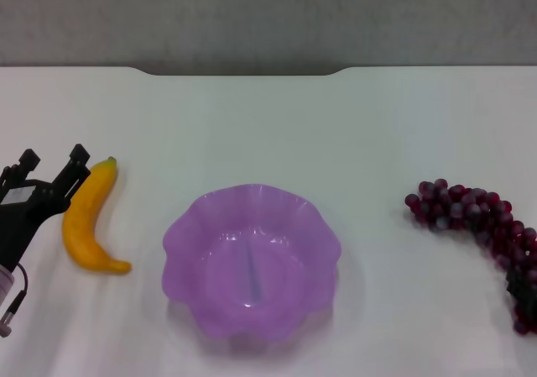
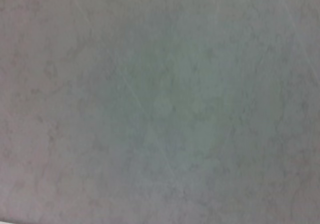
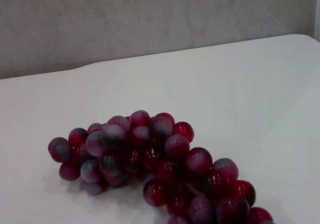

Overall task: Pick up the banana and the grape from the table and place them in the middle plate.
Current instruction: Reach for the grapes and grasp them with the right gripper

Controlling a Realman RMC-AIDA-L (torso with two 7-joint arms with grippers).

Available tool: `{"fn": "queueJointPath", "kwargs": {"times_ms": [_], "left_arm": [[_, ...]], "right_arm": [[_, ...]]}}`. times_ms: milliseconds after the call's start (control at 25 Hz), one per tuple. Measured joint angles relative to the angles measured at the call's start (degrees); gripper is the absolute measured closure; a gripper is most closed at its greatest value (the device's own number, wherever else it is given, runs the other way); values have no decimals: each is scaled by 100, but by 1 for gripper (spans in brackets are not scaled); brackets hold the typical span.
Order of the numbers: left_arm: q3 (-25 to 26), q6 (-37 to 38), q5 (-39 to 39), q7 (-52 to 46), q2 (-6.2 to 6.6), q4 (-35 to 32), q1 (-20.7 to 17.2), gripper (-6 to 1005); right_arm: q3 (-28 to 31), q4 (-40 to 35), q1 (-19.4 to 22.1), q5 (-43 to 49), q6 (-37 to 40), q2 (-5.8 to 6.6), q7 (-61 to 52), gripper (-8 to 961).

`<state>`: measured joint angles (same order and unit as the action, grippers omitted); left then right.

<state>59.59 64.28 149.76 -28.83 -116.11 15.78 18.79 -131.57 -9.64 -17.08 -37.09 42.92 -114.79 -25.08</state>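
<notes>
White table [image 1: 252, 125]; left tool [image 1: 52, 169] beside banana [image 1: 88, 219].

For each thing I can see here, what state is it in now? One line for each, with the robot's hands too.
Banana: lying on the table, left of the plate, not held.
Grapes: lying on the table, right of the plate, not held.
Plate: upright, empty.
Left hand: open, beside the banana's stem end, holding nothing.
Right hand: not in view.
</notes>
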Motion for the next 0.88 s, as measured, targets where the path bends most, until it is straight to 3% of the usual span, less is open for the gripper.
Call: {"fn": "queueJointPath", "kwargs": {"times_ms": [240, 480, 880], "left_arm": [[0, 0, 0, 0, 0, -5, -3, 107], [0, 0, 0, 0, 0, -6, -7, 106], [0, -3, 0, 0, 0, -6, -7, 107]], "right_arm": [[0, -3, 2, 0, -2, 0, 2, 215], [16, -12, 3, 1, -3, 0, 4, 382], [35, -12, -29, 1, -3, 0, -8, 496]]}}
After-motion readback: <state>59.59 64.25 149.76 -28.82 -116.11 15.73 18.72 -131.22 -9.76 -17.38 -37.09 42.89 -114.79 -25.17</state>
